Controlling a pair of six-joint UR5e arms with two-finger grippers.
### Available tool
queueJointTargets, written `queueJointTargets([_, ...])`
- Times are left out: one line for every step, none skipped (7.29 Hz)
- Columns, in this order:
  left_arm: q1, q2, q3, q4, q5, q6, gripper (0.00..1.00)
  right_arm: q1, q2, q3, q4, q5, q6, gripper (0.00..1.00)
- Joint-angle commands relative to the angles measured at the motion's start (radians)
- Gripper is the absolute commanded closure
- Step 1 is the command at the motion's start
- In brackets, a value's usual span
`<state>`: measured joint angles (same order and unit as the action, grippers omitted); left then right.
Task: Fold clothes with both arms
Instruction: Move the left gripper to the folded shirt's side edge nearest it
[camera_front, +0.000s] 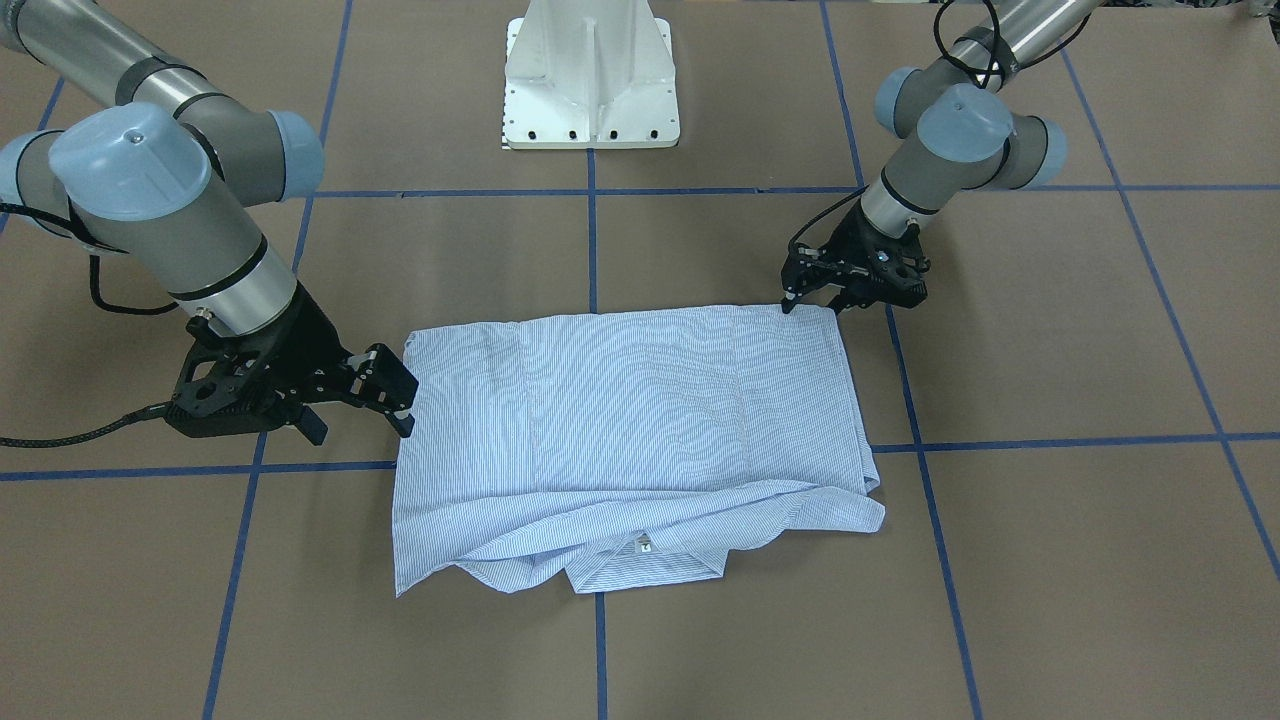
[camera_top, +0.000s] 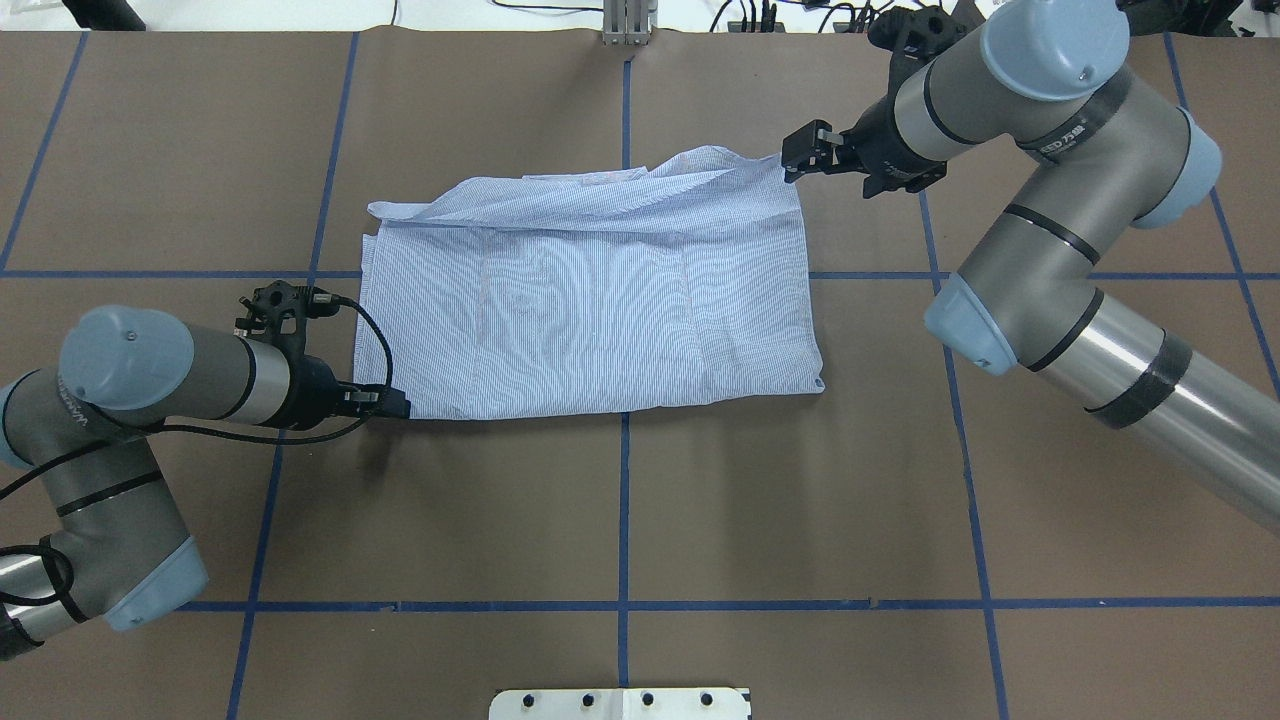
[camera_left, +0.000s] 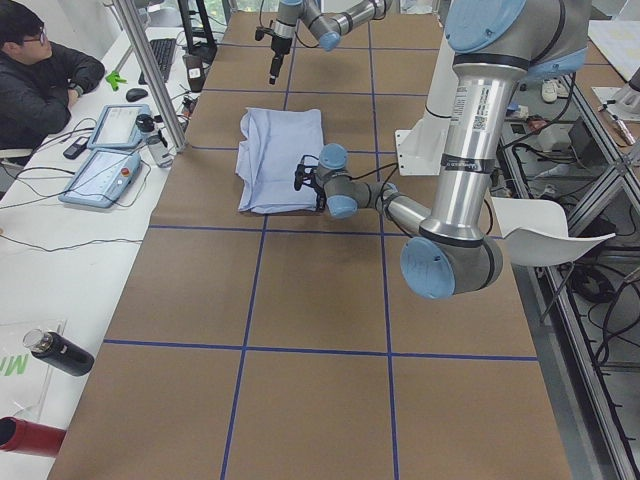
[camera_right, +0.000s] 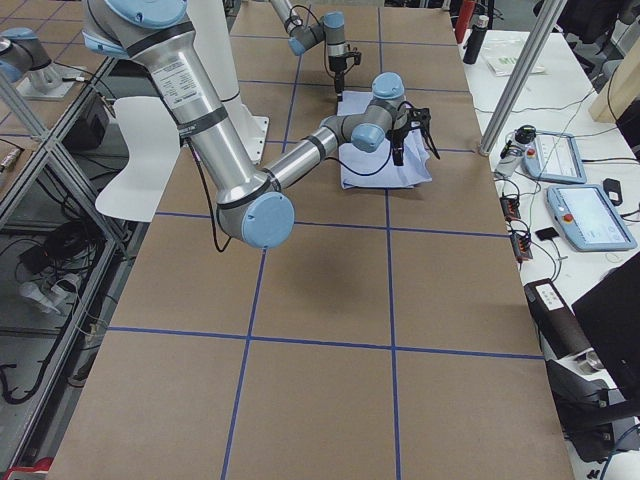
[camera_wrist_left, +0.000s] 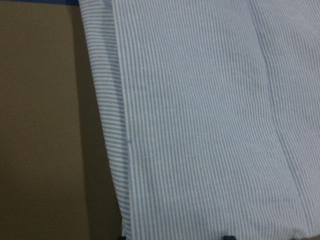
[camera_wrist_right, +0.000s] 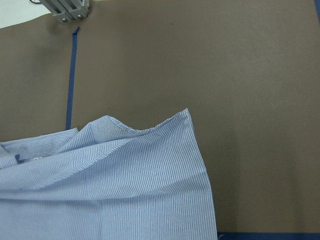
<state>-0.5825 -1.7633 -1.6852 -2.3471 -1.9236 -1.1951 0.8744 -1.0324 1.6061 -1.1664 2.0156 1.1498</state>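
Note:
The clothes are one light blue-and-white striped shirt (camera_front: 630, 410) (camera_top: 590, 300), folded to a flat rectangle on the brown table. Its collar and small white label (camera_front: 643, 543) lie along the edge far from the robot base. My left gripper (camera_front: 815, 305) (camera_top: 400, 407) is low at the shirt's near corner on my left. It is open, and its fingertips just show at the bottom of the left wrist view over the striped cloth (camera_wrist_left: 200, 125). My right gripper (camera_front: 362, 425) (camera_top: 795, 160) hovers open beside the far corner on my right. That corner (camera_wrist_right: 180, 120) is slightly lifted and rumpled.
The white pedestal base (camera_front: 590, 90) stands behind the shirt. Blue tape lines (camera_top: 625, 500) grid the table. A metal post (camera_top: 625, 20) rises at the far edge. A person (camera_left: 40, 80) sits at a side bench with tablets (camera_left: 100, 175) and a dark bottle (camera_left: 60, 352).

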Motion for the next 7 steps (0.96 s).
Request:
queueJointTargets([0.001,0.001,-0.001,0.0,-0.001,-0.003,0.78,0.0,0.0,0.0,0.001,0.0,-0.001,0.0])
queueJointTargets([0.0,0.011,-0.011,0.003,-0.003,-0.003,1.0,-0.002,0.0,0.0,0.001,0.0,0.001,0.0])
queueJointTargets([-0.008,0.018,-0.014,0.005,-0.003,0.002,1.0,-0.003,0.0,0.0,0.001,-0.002,0.001,0.0])
queueJointTargets([-0.017,0.039,-0.016,0.005,-0.003,0.011,1.0,-0.008,0.0,0.002,0.001,-0.002,0.002,0.0])
queueJointTargets([-0.043,0.047,-0.011,0.011,-0.002,0.018,1.0,-0.012,0.0,0.002,0.002,-0.003,0.002,0.0])
queueJointTargets([-0.087,0.047,0.002,0.014,0.002,0.11,1.0,-0.017,0.0,0.002,0.002,-0.003,0.004,0.0])
queueJointTargets([-0.168,0.036,0.057,0.026,0.0,0.218,1.0,-0.02,0.002,0.002,0.002,-0.003,0.004,0.0])
